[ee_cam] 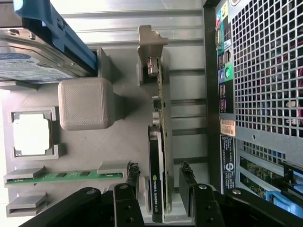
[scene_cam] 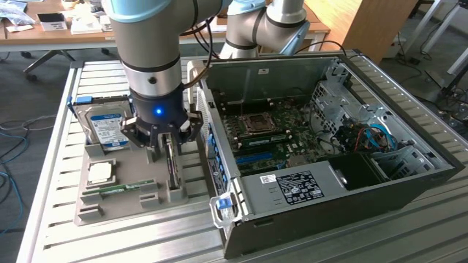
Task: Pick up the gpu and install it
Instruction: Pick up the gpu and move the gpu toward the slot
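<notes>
The gpu (ee_cam: 156, 184) is a thin dark card with a metal end bracket. It stands on its edge in a slot of the grey holder tray (ee_cam: 94, 156), next to the open computer case (ee_cam: 265, 71). My gripper (ee_cam: 159, 182) hangs straight over it, open, with one black finger (ee_cam: 133, 177) on each side of the card. A small gap remains between the card and each finger. In the exterior view the gripper (scene_cam: 166, 147) sits low over the gpu (scene_cam: 172, 170), just outside the case wall.
The tray (scene_cam: 124, 205) also holds a silver hard drive (scene_cam: 102, 129), a square CPU (scene_cam: 100, 172) and a green memory stick (scene_cam: 117, 189). The case (scene_cam: 409, 181) lies open with its motherboard (scene_cam: 270, 131) exposed. A second arm base (scene_cam: 263, 27) stands behind.
</notes>
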You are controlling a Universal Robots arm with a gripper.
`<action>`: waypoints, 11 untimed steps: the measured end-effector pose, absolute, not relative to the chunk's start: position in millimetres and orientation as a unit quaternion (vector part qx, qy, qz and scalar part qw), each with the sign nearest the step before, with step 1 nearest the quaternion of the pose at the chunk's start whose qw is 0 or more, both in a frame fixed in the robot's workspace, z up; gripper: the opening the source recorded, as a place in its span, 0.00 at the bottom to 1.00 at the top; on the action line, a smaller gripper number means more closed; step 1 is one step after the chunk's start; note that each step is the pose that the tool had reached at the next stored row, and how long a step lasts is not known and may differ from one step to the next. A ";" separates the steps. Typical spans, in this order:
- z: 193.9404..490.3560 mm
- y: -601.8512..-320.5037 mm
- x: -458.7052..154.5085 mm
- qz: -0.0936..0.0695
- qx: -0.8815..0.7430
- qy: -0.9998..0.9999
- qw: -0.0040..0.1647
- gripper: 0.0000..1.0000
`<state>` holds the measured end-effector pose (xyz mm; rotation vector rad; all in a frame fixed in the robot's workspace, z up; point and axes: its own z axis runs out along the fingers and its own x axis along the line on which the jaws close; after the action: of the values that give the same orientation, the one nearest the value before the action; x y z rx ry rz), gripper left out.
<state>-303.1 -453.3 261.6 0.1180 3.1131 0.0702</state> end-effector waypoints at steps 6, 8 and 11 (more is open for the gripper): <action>255.7 -450.5 -303.1 0.022 0.038 0.999 0.013 0.47; 253.9 -448.5 -303.1 0.023 0.038 0.999 0.013 0.47; 249.5 -446.9 -303.1 0.023 0.038 0.999 0.013 0.47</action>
<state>-303.1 -446.9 249.5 0.1181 3.1132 0.0702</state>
